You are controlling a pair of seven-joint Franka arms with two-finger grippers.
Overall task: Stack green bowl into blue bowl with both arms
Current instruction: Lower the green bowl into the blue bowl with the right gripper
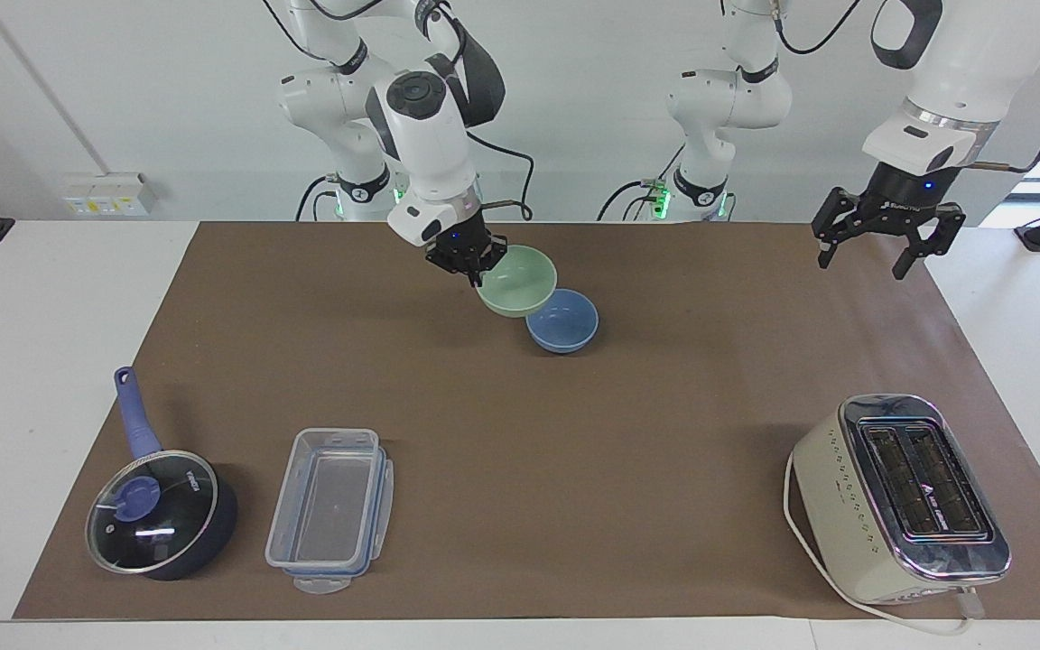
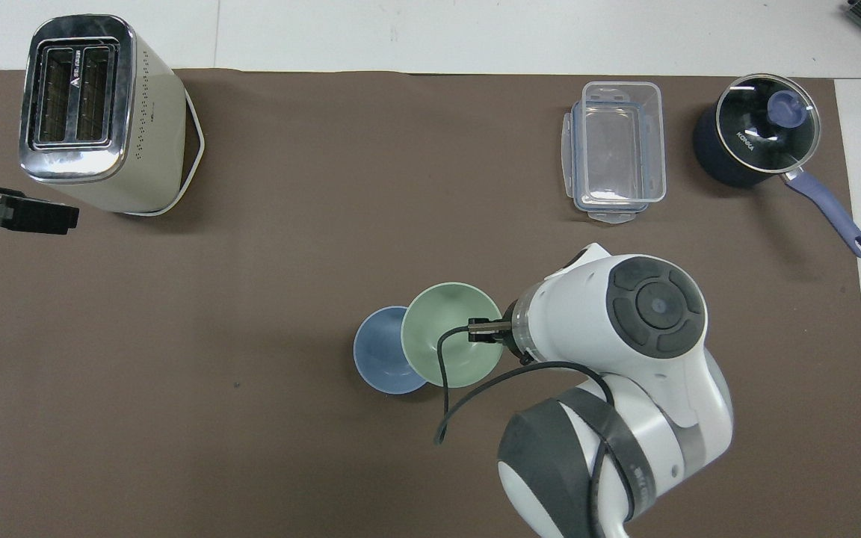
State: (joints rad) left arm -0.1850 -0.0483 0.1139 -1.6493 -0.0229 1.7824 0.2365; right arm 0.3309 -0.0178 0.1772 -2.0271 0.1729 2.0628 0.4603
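Brown paper [image 1: 520, 469] covers the table. Nearest the robots, the right gripper [image 1: 470, 268] holds the green bowl [image 1: 517, 281] in the air, jaws pinching its rim on the side toward the right arm's end. The facing view shows this bowl raised and tilted, partly over the blue bowl [image 1: 565, 322], which sits on the paper; from overhead they only overlap. The left gripper [image 1: 886, 246] hangs with jaws spread over the edge at the left arm's end. Farthest stand a toaster [image 1: 899, 496], a clear box [image 1: 330, 510] and a saucepan [image 1: 159, 510].
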